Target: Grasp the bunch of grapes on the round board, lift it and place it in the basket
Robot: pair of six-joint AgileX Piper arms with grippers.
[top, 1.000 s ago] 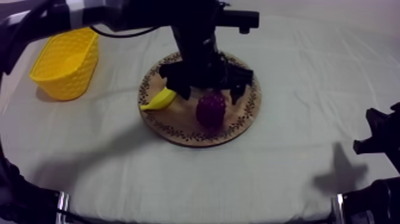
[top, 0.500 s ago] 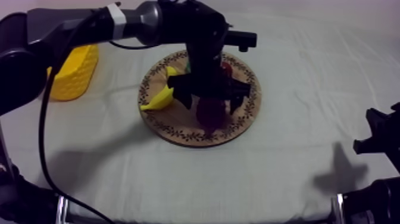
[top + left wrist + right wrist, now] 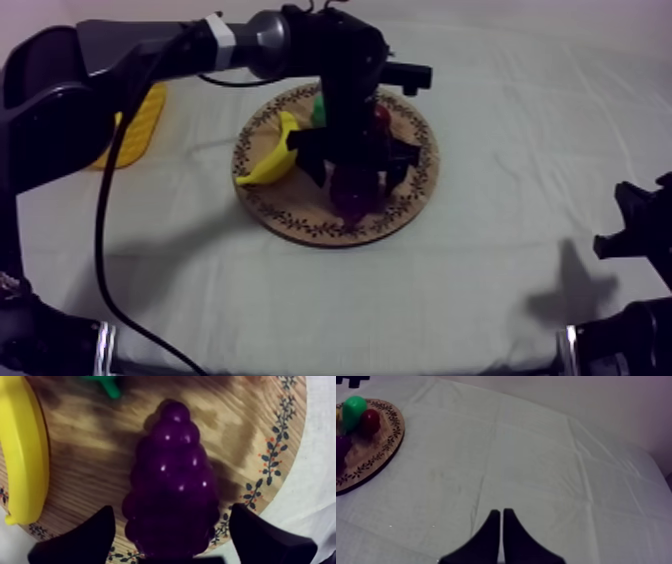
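Compared with half a second back, the left end effector point(image 3: 352, 186) is seen a touch lower over the round wooden board point(image 3: 300, 215). More of the yellow basket point(image 3: 135, 125) is covered by the left arm, which has swung further across it. A bit more of the banana point(image 3: 272, 160) is uncovered now, and the green pear point(image 3: 320, 108) can be picked out behind the arm. The right arm hasn't budged, and it's parked low at the right edge of the counter point(image 3: 500, 150).

The bunch of grapes point(image 3: 170, 476) is found lying on the board near its front rim, pointed end towards the pear. It's straddled by the left end effector, which is spread wide: one black finger is set on each side of the fat end, with a sliver of board visible between each finger and the fruit, so nothing is gripped. The banana is laid along the board's left rim, just beside the grapes but not touching. The small red fruit point(image 3: 370, 420) is tucked right next to the pear at the far side of the board.

The right end effector point(image 3: 501, 513) is closed to a narrow wedge over bare cloth, well away from the board.
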